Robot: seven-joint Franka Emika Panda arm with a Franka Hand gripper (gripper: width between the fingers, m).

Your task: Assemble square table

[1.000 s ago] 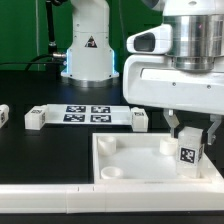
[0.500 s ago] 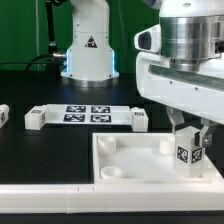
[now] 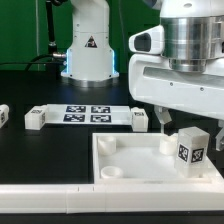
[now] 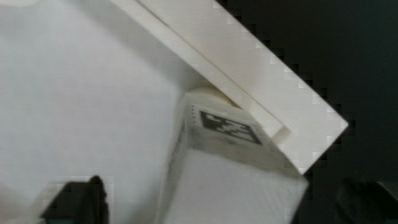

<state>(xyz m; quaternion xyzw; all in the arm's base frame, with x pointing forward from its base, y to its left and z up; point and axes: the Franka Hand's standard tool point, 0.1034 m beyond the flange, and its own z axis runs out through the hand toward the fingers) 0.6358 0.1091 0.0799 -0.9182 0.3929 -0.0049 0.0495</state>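
The white square tabletop (image 3: 104, 150) lies tray-side up at the front. A white block leg (image 3: 190, 150) with a black-white tag stands upright in its corner on the exterior view's right. My gripper (image 3: 189, 126) hovers just above that leg, open, with one finger on each side and clear of it. In the wrist view the leg (image 4: 231, 150) stands against the tabletop's raised rim (image 4: 267, 75). My gripper (image 4: 217, 205) is spread wide there, with dark fingertips (image 4: 75, 200) at both sides.
Loose tagged legs lie behind the tabletop: one (image 3: 35, 118) beside the marker board (image 3: 85, 113), one (image 3: 138, 119) at its other end, one (image 3: 3, 115) at the far left edge. A long white border bar (image 3: 60, 195) runs along the front. The robot base (image 3: 88, 50) stands behind.
The gripper held the leg in the tabletop's corner; it has since opened. The leg stays standing there on its own.
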